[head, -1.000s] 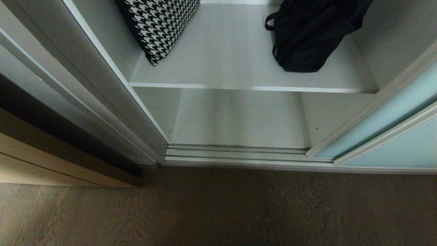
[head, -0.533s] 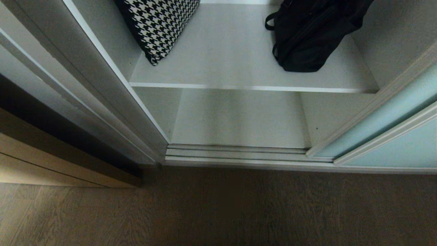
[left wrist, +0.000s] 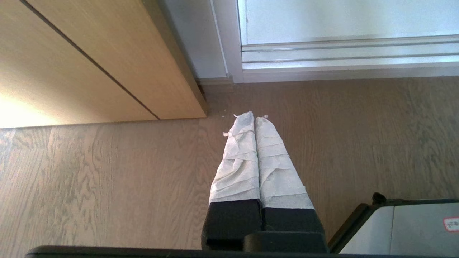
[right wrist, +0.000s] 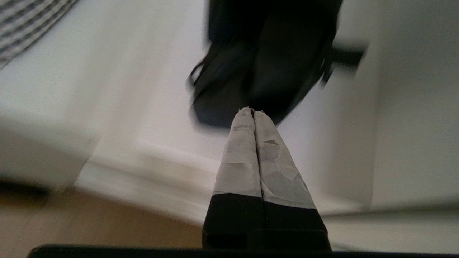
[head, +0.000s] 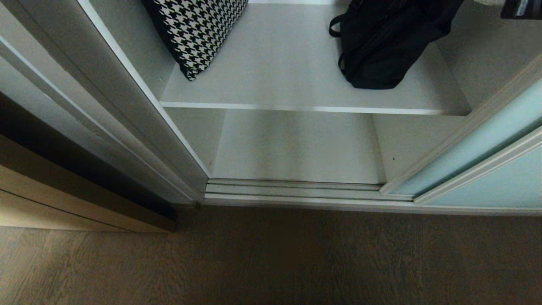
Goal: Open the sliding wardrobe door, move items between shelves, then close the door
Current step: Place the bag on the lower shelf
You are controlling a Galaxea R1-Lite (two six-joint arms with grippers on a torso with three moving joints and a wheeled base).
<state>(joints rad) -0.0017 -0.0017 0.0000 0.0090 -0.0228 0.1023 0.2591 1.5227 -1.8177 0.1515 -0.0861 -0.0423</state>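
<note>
1. The door (head: 487, 144) stands slid aside at 3 o'clock, so the opening step looks done; the step in hand is reaching for the bag (head: 381, 46).
2. The bag lies on the upper shelf (head: 288, 72) at about 1 o'clock, near the right wall; a houndstooth cushion (head: 197, 29) leans at 11 o'clock. The lower shelf (head: 296, 146) sits below, at 12 o'clock.
3. The right end effector (right wrist: 254, 111) has its fingers pressed together, holding nothing, aimed at the bag's near end but short of it.
4. The left end effector (left wrist: 254, 116), fingers together, hangs over the floor (left wrist: 107, 179), idle.
5. Next, I judge, the right fingers must part, advance and pinch a strap or fold; soft fabric may sag or slip.
</note>
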